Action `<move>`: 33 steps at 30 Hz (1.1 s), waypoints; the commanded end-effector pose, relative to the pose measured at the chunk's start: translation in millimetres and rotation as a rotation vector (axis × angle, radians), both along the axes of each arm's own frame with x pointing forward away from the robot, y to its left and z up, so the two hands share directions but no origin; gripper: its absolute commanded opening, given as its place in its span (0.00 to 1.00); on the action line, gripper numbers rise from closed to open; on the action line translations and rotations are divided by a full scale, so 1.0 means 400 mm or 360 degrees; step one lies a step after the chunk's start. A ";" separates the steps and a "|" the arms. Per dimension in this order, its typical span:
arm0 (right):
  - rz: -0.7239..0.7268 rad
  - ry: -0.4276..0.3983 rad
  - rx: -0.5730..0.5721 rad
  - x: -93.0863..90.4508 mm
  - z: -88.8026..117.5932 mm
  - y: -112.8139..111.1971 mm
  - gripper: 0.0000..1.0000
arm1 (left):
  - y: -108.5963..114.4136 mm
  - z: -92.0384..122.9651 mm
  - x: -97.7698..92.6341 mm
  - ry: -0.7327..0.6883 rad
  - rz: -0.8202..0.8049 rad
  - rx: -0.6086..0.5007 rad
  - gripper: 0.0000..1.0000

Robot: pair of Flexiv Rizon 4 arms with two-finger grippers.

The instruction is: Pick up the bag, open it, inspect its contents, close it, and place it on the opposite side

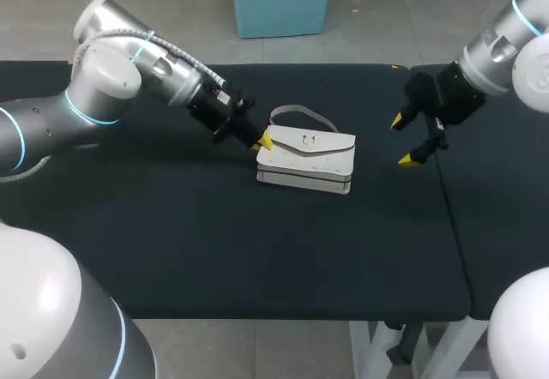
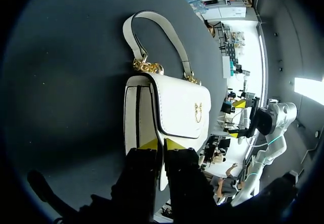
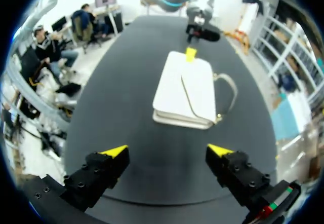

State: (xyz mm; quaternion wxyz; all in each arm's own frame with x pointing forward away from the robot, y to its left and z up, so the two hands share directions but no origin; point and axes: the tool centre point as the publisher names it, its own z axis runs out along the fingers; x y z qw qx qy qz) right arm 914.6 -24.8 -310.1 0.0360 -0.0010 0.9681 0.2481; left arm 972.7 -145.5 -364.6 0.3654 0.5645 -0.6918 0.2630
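White bag lay flat on the black table, with bare tabletop all around it. Left gripper pinched the bag's near edge, fingers almost together. Right gripper hung well beyond the bag's opposite end, fingers spread wide.

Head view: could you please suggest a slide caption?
Left hand pinches the white bag by its edge on the black table; right hand hovers open nearby.

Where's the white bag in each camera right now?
Head view: bag mid-table, left gripper at its end.
Left wrist view: bag between that gripper's fingers, strap beyond.
Right wrist view: bag ahead of the open right gripper, apart from it.
Shared landmark: the looped strap on one long side.
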 end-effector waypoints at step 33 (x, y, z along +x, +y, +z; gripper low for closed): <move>-0.0317 -0.0015 -0.0042 0.009 -0.008 -0.015 1.00 | -0.001 -0.001 -0.008 -0.0032 0.0043 -0.0013 1.00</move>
